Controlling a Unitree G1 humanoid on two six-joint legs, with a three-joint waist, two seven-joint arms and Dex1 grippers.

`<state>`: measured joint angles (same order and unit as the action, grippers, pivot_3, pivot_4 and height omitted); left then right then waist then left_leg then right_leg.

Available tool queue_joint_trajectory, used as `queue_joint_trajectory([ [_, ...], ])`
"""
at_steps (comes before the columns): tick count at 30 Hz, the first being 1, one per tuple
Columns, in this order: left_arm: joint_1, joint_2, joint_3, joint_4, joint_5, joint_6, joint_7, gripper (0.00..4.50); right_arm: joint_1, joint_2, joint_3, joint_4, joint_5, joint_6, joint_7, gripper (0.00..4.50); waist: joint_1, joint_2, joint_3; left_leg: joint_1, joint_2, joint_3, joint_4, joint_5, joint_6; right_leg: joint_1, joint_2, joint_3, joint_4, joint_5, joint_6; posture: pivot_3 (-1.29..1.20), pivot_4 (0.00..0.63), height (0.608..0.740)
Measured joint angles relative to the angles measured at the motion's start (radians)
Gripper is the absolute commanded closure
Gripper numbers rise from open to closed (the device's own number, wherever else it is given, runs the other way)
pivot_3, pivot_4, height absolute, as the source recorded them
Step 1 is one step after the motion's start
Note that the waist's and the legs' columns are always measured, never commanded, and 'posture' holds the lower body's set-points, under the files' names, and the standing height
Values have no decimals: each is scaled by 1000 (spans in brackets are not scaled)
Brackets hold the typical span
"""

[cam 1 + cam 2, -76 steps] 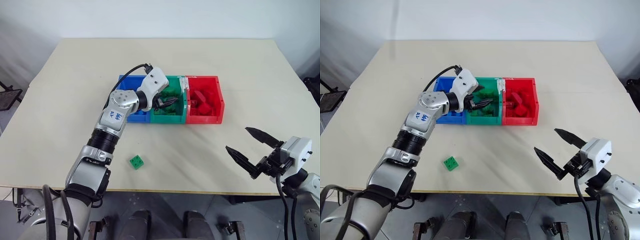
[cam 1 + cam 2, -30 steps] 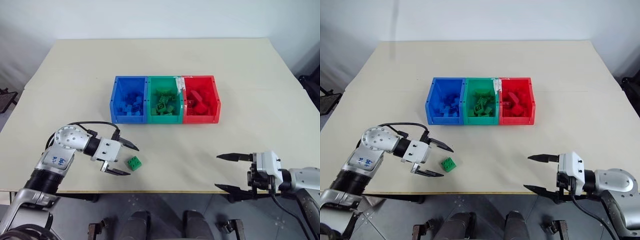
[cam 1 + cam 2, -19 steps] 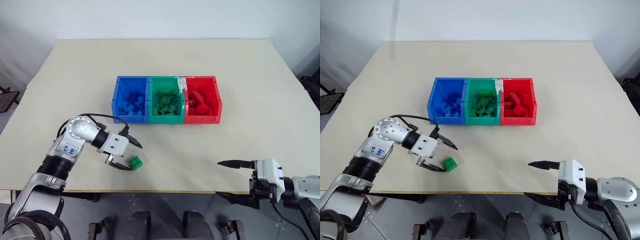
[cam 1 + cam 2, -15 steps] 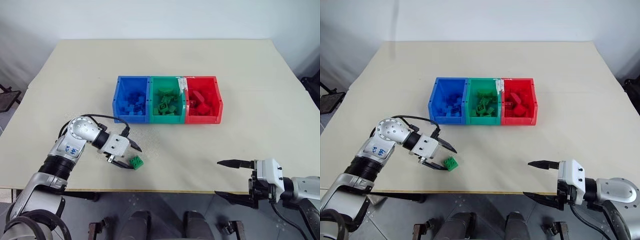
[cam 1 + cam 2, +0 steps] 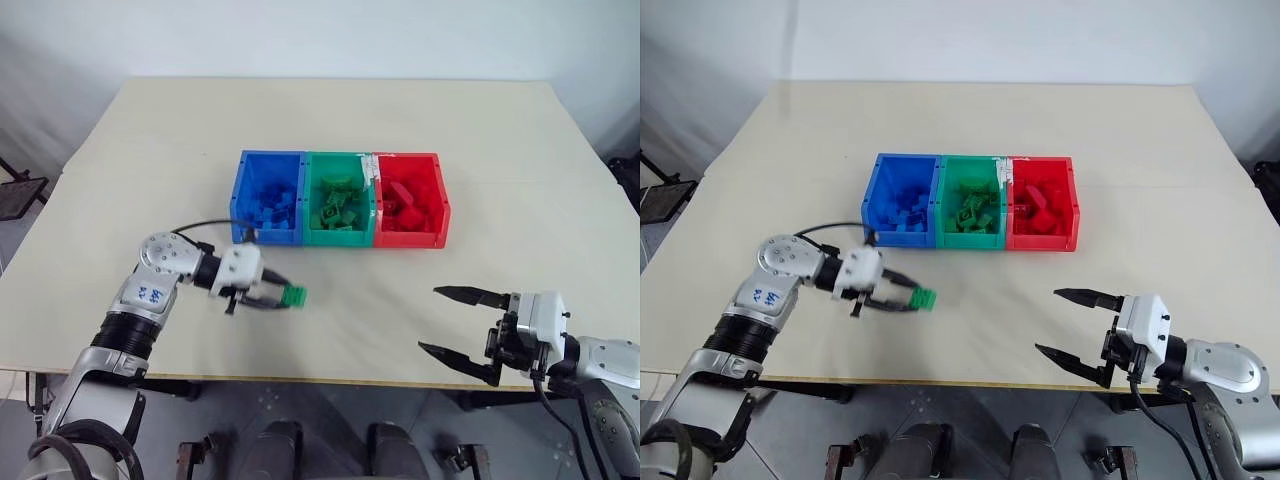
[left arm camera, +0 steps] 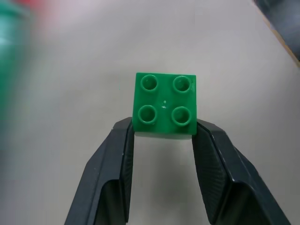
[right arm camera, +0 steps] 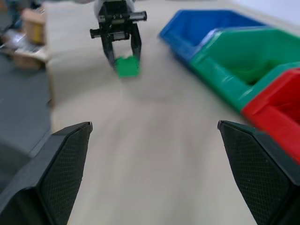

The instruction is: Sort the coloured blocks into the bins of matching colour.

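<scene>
3 joined bins (image 5: 340, 240) hold matching blocks: blue, green, red.

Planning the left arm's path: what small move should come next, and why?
Probably carry the green block up and toward the green bin. The left end effector is shut on it in front of the bins, and the colours match.

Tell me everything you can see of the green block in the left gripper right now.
The green block is a small square brick of glossy plastic with four round studs on top, all showing toward the wrist camera. The left gripper is shut on it, its two black fingers pressing opposite sides at the near edge, so most of the block juts past the tips. It hangs over the beige table, in front of the bins.
</scene>
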<state>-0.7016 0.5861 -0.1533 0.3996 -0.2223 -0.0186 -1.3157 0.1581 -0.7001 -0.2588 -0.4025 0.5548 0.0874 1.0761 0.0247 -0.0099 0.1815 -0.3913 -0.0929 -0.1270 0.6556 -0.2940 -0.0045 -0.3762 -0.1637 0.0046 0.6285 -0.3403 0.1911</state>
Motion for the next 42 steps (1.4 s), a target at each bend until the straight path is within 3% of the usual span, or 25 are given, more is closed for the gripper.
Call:
queue_joint_trajectory([
  [4, -156, -86, 77, -48, -53, 238, 189, 3024, -20, 52, -32, 0, 5, -1, -86, 0, -1, -1, 0, -1, -1, 0, 2, 0, 0, 1, 0, 0, 0, 1, 1, 0, 150, 740],
  [12, -289, -245, 3, 158, 101, 213, 428, 3024, -56, 96, -53, -1, -17, -6, -207, 0, -9, -1, 0, 0, -3, 3, -1, 0, 0, 0, 1, 1, -1, 1, 1, 0, 150, 740],
  [16, -319, -257, -5, 254, 146, 192, 474, 1769, -60, 96, -53, -16, -22, -6, -227, 0, -11, -1, 1, 0, -3, 3, -2, 0, 0, -1, 1, 1, -1, 1, 1, 0, 150, 740],
  [21, -313, -249, 2, 234, 133, 163, 421, 144, -66, 96, -53, -29, -22, -6, -237, 0, -11, -1, 1, 0, -3, 3, -2, 0, 0, -1, 0, 1, -2, 1, 1, 0, 150, 740],
  [23, -301, -221, 20, 224, 116, 133, 381, 18, -66, 95, -52, -26, -22, -9, -231, 0, -15, -1, 1, 0, -3, 3, -3, 0, 0, -1, 0, 1, -2, 1, 1, 0, 150, 740],
  [30, -93, 11, 139, 193, 58, -47, 200, 18, -120, 44, -43, 71, -28, -34, -133, 0, -45, -1, 0, 3, 0, 4, -6, 0, 0, -2, -1, 0, -1, 1, 1, 0, 150, 740],
  [33, 74, 98, 223, 137, 10, -106, 170, 18, -169, 11, -18, 149, -43, -67, -60, 0, -53, -1, 0, 3, 1, 4, -6, -1, 1, -2, -1, 0, -2, 1, 1, 0, 150, 740],
  [37, 283, 139, 324, 1, -30, -105, 202, 18, -250, 3, 9, 296, -66, -110, 1, 0, -50, -1, 0, 3, 1, 3, -6, -1, 1, -1, -2, 0, -1, 1, 1, 0, 150, 740],
  [42, 487, 100, 374, -204, -48, -46, 327, 18, -312, 8, 31, 414, -94, -159, 35, 0, -28, -1, 0, 3, 1, 3, -5, -1, 0, -1, -2, 0, -2, 1, 1, 0, 150, 740],
])
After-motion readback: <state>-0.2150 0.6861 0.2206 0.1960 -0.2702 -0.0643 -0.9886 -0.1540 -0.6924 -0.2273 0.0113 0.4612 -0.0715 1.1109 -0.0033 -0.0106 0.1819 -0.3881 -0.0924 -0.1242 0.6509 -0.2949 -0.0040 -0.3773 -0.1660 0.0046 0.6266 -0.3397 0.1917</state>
